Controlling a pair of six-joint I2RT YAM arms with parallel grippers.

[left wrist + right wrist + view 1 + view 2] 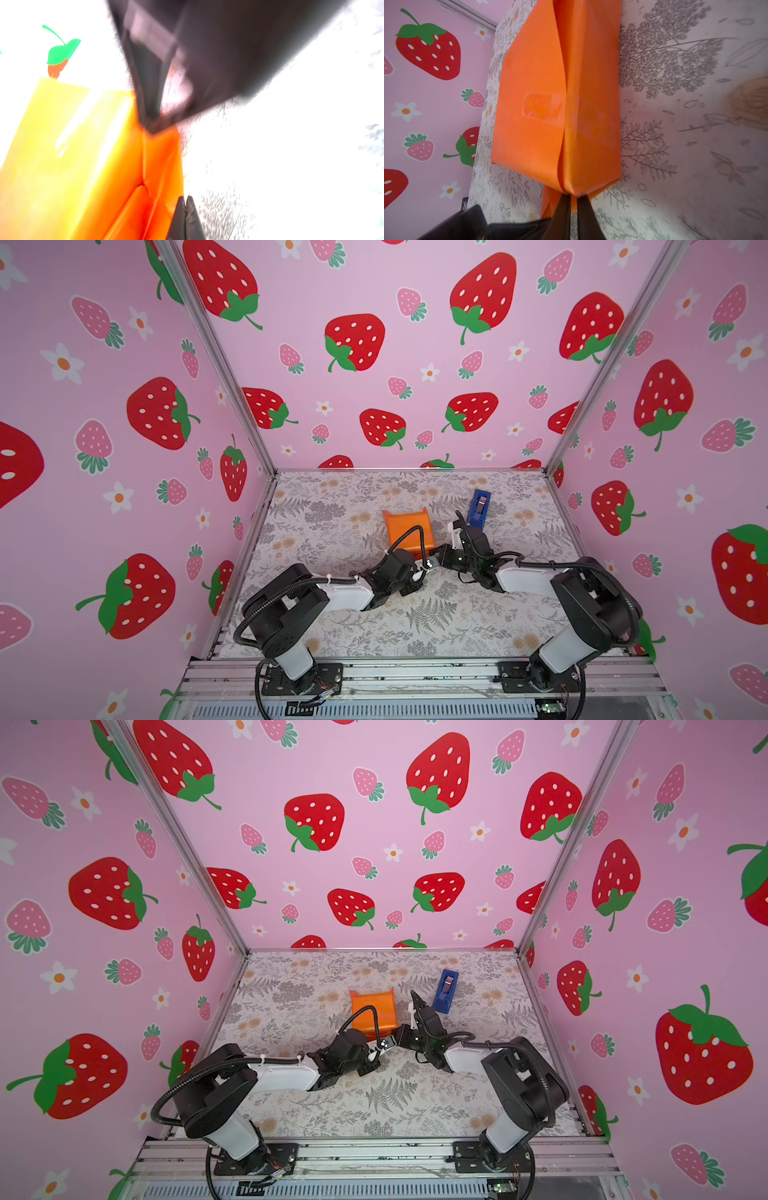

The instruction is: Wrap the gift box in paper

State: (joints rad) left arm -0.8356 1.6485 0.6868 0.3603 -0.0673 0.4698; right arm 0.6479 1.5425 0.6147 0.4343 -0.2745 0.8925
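Two grippers sat at the 5 o'clock corner of your paper [401, 522], whose thin, slippery-looking flap seemed best taken there: right gripper [573, 200] pinching it, left gripper [185, 205] pressed together alongside.

The table [415, 635] was viewed from high at six o'clock, facing twelve, in both top views, while the paper [539, 93] was framed closely by both wrist cameras.

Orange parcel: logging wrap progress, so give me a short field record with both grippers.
paper: orange, folded around a box shape
gift box: not visible
seam: clear tape strip across the overlap
right gripper: shut on a paper flap at the near end
left gripper: shut, beside that same corner
tape dispenser: blue, farther back, apart from the paper
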